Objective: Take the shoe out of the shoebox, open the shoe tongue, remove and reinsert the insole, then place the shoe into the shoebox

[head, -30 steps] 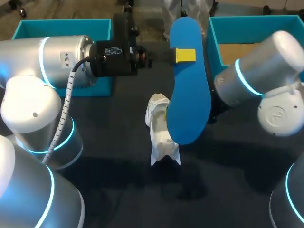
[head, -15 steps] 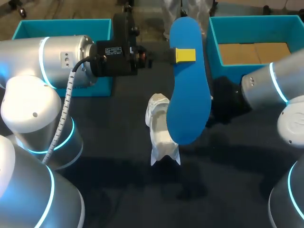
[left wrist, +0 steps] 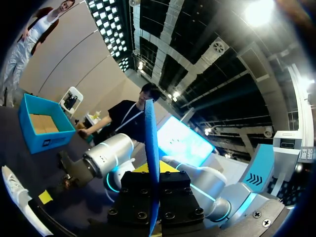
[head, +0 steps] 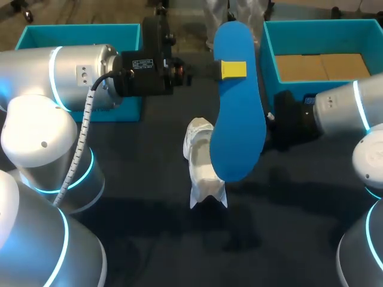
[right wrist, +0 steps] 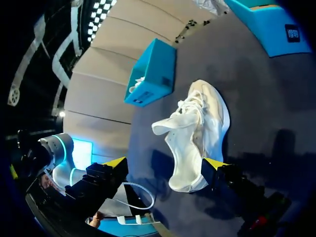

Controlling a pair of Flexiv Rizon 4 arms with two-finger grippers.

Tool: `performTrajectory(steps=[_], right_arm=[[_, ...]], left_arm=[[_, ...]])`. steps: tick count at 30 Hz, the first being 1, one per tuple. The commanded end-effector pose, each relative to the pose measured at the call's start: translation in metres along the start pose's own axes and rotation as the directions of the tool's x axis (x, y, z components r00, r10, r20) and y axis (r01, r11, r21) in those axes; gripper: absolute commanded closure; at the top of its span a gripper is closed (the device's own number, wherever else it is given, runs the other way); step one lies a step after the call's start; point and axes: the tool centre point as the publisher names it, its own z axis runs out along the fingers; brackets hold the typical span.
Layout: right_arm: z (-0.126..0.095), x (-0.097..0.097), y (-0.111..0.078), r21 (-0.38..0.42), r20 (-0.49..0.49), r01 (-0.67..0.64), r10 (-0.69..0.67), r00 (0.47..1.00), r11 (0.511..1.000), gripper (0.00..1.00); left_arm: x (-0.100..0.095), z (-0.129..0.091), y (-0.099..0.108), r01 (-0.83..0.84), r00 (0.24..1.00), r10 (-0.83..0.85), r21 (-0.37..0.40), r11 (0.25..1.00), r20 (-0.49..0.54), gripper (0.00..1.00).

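Starting with the head view: the shoe lies on the surface, outside both boxes. Above it the left claw is clamped on the insole, which hangs broad side up and covers the shoe's right edge. Left of the shoe, the left box is mostly hidden by the arm. Right of the shoe, the right box holds a cardboard liner. The right arm ends just right of the shoe, behind the insole.

Left wrist view: the insole stands edge-on, pinched between the fingers. The shoe lies to one side, with the right box and its liner beyond.

Right wrist view: the right claw is spread wide, and the shoe lies ahead between its fingers, ungripped. Beyond the shoe, the left box holds something white.
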Motion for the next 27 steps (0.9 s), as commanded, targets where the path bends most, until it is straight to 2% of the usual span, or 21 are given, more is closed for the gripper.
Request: performTrajectory(steps=[1,6,9,11,13,19,22,27], right_arm=[[-0.02,0.004,-0.005,0.0,-0.101,0.006,-0.006,0.995,1.0,0.0],[-0.03,0.019,-0.001,0.011,-0.139,-0.009,0.01,0.99,1.0,0.0],[-0.034,0.024,0.002,0.009,-0.145,-0.013,0.014,0.989,1.0,0.0],[-0.04,0.03,0.005,-0.009,-0.172,-0.028,0.026,0.985,1.0,0.0],[-0.043,0.034,0.007,-0.019,-0.18,-0.03,0.026,0.983,0.999,0.0],[-0.051,0.043,0.015,-0.034,-0.229,-0.054,0.045,0.972,0.998,0.0],[-0.055,0.046,0.019,-0.043,-0.233,-0.102,0.089,0.968,0.994,0.0],[-0.056,0.049,0.019,-0.027,-0.241,-0.086,0.077,0.967,0.996,0.0]], left_arm=[[-0.003,-0.001,0.001,-0.042,0.999,0.042,-0.017,0.999,-0.003,1.0],[-0.008,-0.007,-0.003,-0.184,0.983,0.185,-0.056,0.981,0.005,1.0],[-0.009,-0.01,-0.005,-0.251,0.968,0.251,-0.058,0.966,-0.001,1.0],[-0.012,-0.014,-0.006,-0.361,0.933,0.361,-0.061,0.931,-0.01,1.0],[-0.014,-0.016,-0.007,-0.41,0.912,0.41,-0.034,0.912,-0.005,1.0],[-0.022,-0.024,0.0,-0.601,0.8,0.6,-0.028,0.799,-0.023,1.0],[-0.027,-0.028,0.005,-0.704,0.71,0.703,-0.049,0.708,-0.039,1.0],[-0.035,-0.031,0.006,-0.824,0.567,0.822,-0.045,0.565,-0.059,1.0]])
